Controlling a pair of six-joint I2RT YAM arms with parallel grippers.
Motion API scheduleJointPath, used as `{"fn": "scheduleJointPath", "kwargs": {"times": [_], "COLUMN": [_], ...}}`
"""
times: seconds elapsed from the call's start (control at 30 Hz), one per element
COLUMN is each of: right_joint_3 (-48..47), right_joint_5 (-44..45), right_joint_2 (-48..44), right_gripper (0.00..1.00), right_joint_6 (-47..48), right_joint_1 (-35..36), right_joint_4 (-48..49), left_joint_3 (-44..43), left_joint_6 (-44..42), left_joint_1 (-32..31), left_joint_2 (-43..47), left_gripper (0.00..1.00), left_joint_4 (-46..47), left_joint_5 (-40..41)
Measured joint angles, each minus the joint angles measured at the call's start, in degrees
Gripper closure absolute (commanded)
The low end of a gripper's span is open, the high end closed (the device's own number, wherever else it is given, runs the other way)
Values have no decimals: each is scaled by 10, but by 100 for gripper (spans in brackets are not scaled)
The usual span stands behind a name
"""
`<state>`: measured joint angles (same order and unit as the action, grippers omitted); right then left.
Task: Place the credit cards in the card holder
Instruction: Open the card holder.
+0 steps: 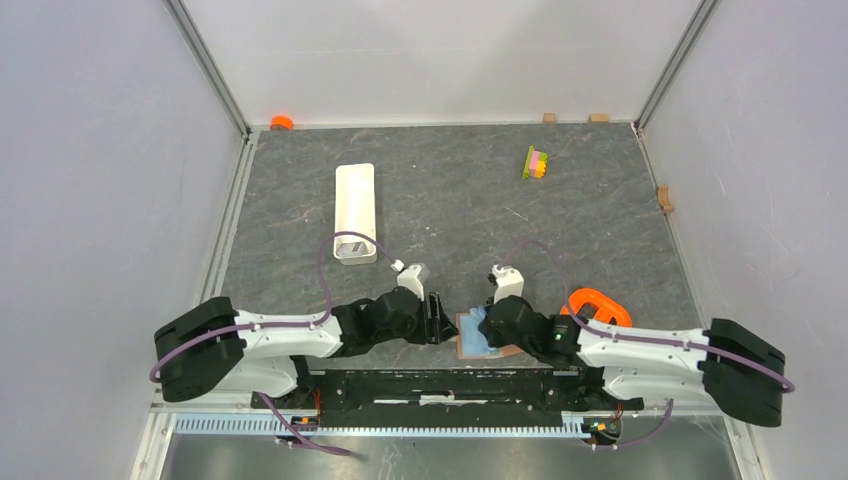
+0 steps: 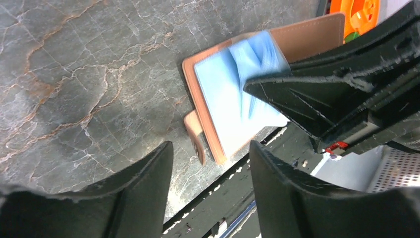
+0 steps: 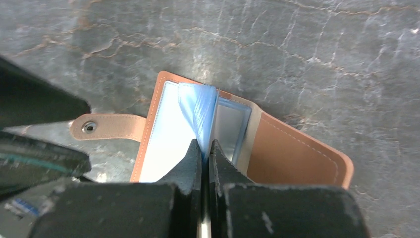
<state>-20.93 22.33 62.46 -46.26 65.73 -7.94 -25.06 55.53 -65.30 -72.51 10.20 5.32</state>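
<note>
R hand (image 3: 205, 148) shut, blue sleeves (image 3: 198, 106) pinched upright | L hand (image 2: 209, 148) apart, empty, just beside card holder (image 3: 297, 158) | holder laid open at near edge of surface (image 3: 297, 49), btwn arms | tip: sleeves to be lifted gently, holder not to be dragged

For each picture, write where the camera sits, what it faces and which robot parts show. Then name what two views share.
Top external: above, behind the bases, looking down on the grey marbled table, both arms in view.
Left wrist: behind the open left gripper, facing the open reddish-brown leather card holder.
Right wrist: low over the card holder, right gripper shut on its pale blue flap.
Shared: both wrist views show the card holder.
</note>
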Motion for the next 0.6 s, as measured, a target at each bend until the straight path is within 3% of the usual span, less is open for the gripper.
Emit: {"fn": "scheduleJointPath", "kwargs": {"times": [0.3, 0.5, 0.6], "right_joint_3": [115, 135, 141], "right_joint_5": [-65, -86, -93], "right_joint_2": [-172, -210, -214], "right_gripper": [100, 100, 100], "right_joint_6": [-16, -17, -17], "right_joint_1": [-24, -32, -32], "right_joint_4": [107, 154, 177], "left_joint_3": [76, 83, 82], "left_joint_6": [22, 24, 24], "left_joint_1": [51, 56, 56], "left_joint_2": [32, 45, 44], "left_gripper": [18, 19, 27], "left_joint_4": [89, 134, 147], "left_joint_5": [-44, -89, -104]}}
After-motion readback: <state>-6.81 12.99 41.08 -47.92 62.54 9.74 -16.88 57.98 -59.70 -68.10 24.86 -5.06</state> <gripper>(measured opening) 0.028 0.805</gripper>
